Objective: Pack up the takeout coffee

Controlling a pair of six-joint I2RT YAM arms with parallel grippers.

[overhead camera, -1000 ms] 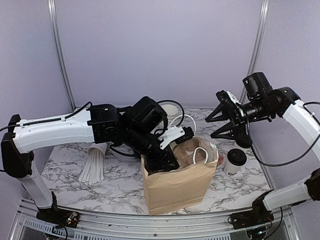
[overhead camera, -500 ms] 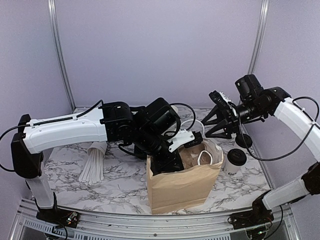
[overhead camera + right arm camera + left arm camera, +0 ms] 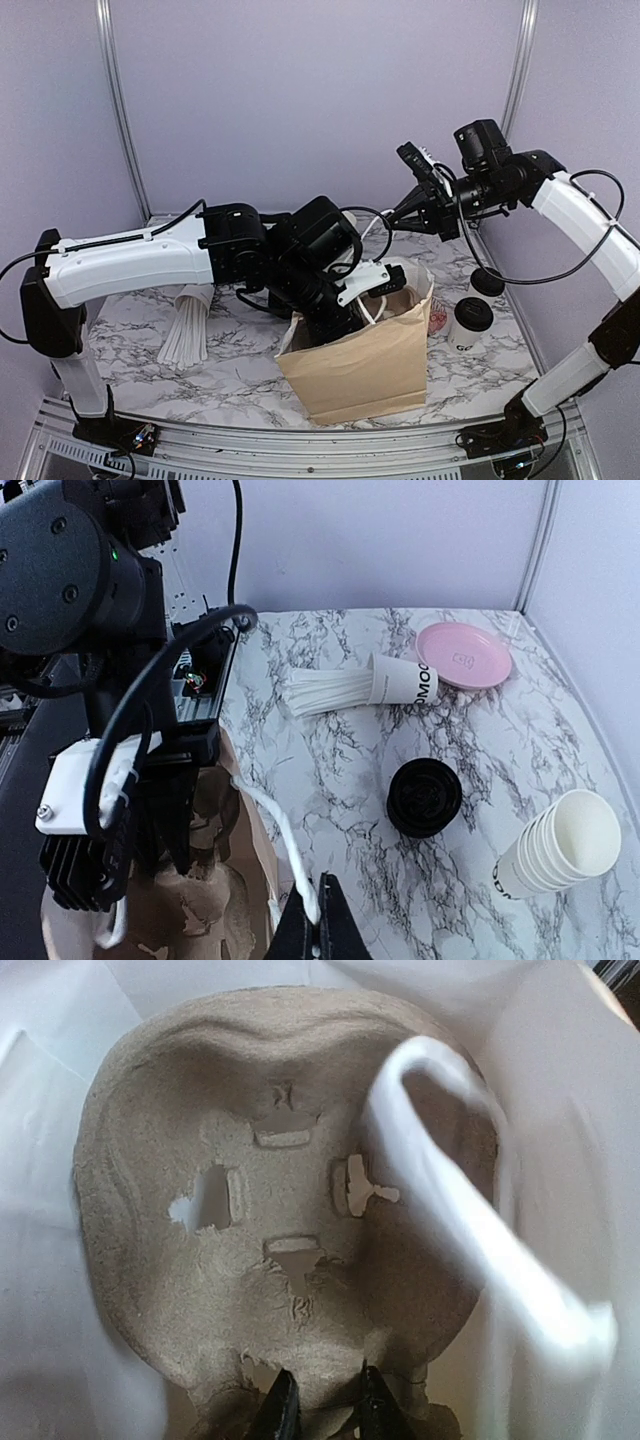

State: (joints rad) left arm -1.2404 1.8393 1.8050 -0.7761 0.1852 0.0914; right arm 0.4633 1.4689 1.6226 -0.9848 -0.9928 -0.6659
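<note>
Near centre of the marble bench [image 3: 240,375], a brown paper bag [image 3: 355,370] stands open. Inside it, the left pincer [image 3: 325,1415] pinches the edge of a pulp cup carrier [image 3: 280,1210]. Just right of the bag stands the takeout coffee [image 3: 470,325], lidded and upright. It is probably thin-walled, crushable and spill-prone, so best held gently around the body, below the lid. Farther back, the right pincer [image 3: 320,905] is clamped on the bag's white handle [image 3: 280,830].

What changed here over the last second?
The right gripper moved up and left and shut on the handle of the bag, drawing that handle up. The left arm pushed right and the bag shifted with it. The left gripper still pinches the carrier in the bag; the lidded cup stayed put.
</note>
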